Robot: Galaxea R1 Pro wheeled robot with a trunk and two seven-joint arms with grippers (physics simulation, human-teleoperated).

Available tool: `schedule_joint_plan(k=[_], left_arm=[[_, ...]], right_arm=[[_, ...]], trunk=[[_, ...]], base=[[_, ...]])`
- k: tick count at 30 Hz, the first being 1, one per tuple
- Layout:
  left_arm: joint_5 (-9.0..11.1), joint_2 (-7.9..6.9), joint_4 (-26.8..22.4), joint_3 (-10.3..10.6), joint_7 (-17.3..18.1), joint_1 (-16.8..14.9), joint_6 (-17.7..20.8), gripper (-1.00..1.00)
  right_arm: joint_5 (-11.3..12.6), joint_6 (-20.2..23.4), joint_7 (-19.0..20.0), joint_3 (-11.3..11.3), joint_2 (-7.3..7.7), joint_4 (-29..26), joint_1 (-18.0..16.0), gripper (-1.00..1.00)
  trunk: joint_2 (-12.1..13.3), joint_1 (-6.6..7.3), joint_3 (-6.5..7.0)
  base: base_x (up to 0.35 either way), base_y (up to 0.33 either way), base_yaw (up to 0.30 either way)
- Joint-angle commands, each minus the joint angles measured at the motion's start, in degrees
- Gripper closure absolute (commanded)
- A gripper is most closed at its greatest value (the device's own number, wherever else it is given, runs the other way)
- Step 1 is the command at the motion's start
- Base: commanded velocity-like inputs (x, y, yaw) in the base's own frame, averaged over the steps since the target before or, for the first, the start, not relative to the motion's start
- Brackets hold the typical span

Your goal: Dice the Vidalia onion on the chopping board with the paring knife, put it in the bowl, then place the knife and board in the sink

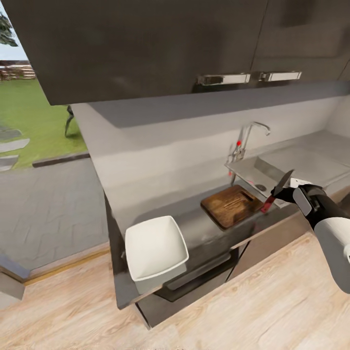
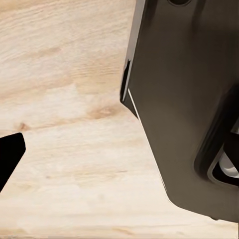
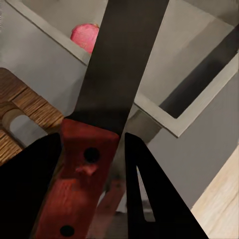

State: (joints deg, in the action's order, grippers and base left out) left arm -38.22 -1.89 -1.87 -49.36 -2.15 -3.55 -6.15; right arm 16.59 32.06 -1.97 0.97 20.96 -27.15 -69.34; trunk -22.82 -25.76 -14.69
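Little done so far: my right gripper [image 1: 282, 193] pinches the paring knife [image 3: 107, 94], blade up. Onion [image 3: 85, 36] sits in the sink [image 1: 253, 171]; chopping board [image 1: 232, 205] and bowl [image 1: 155, 250] bare. Left gripper's state I cannot tell.

Dark wall cabinets [image 1: 160, 43] with metal handles [image 1: 223, 78], light wood floor [image 1: 272, 301], lawn outside [image 1: 29, 116]
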Motion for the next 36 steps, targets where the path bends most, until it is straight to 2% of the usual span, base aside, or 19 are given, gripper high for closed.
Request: schedule_joint_plan(k=[1,10,36], left_arm=[[-0.61,0.00,0.09,-0.41,-0.22,-0.05,-0.26,-1.00],[-0.62,0.01,0.11,-0.39,-0.22,-0.05,-0.27,-1.00],[-0.61,0.02,0.11,-0.39,-0.22,-0.05,-0.26,-1.00]], right_arm=[[0.46,0.28,-0.23,0.09,0.01,-0.09,-0.01,1.00],[0.46,0.26,-0.23,0.09,0.04,-0.09,-0.01,1.00],[0.46,0.28,-0.23,0.09,-0.04,-0.09,-0.01,1.00]], trunk=[[-0.10,-0.02,-0.13],[-0.10,-0.02,-0.39],[-0.10,-0.02,-1.14]], base=[[-0.103,-0.313,0.207],[-0.120,-0.313,0.206],[-0.016,-0.313,0.196]])
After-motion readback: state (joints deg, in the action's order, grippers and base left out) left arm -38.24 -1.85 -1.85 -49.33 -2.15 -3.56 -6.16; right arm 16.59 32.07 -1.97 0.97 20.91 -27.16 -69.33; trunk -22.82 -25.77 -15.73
